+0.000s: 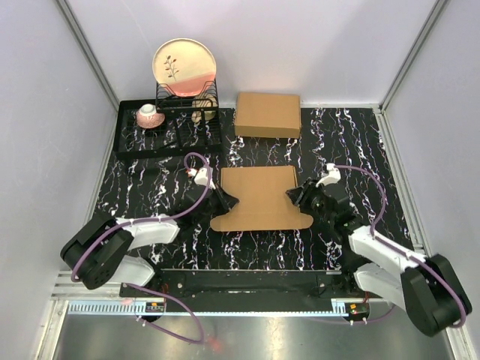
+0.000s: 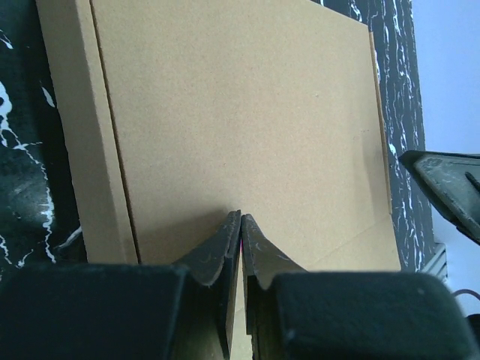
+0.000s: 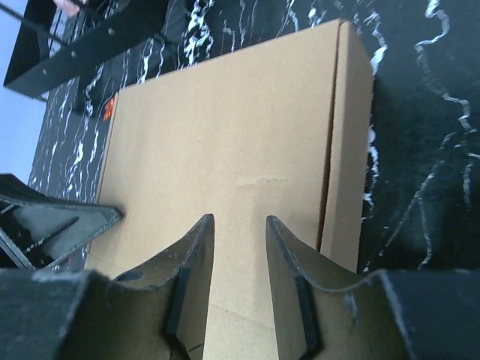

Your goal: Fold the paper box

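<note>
The paper box stands folded up as a brown cardboard box, its lid down, in the middle of the black marbled table, with small tabs at its near corners. My left gripper is at the box's left edge. In the left wrist view its jaws are shut together with nothing between them, with the wide panel stretching ahead. My right gripper is at the box's right edge. In the right wrist view it stands open over the panel, with nothing between its fingers.
A made-up brown cardboard box sits behind the paper box. At the back left, a black dish rack holds a round plate and a cup. Side walls close in the table to left and right.
</note>
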Controlling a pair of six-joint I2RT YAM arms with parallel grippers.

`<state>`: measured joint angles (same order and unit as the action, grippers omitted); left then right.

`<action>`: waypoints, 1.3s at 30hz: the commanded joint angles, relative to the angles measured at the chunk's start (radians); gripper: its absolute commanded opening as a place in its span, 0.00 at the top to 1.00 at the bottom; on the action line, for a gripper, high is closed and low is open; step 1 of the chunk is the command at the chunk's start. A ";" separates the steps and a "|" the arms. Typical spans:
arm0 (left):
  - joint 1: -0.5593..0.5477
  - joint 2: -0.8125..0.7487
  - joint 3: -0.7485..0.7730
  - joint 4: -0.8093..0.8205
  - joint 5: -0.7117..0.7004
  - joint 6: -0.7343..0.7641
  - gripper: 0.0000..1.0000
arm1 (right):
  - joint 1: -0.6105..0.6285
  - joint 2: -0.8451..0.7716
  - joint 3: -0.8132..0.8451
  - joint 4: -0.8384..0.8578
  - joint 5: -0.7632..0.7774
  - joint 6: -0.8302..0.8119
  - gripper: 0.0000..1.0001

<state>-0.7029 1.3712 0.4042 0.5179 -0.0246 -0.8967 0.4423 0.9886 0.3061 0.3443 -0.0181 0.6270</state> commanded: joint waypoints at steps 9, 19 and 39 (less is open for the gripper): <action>0.013 0.035 0.005 -0.254 -0.118 0.117 0.89 | -0.004 0.197 -0.031 0.137 -0.106 0.028 0.67; 0.013 -0.297 0.037 -0.260 -0.225 0.163 0.56 | -0.002 -0.100 0.134 -0.142 0.035 -0.061 0.37; 0.043 -0.226 0.068 -0.412 -0.462 0.038 0.40 | -0.002 0.177 0.194 -0.142 0.101 -0.093 0.32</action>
<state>-0.6704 1.1076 0.4480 0.0093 -0.4538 -0.8478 0.4419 1.1442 0.4877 0.1337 0.0708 0.5468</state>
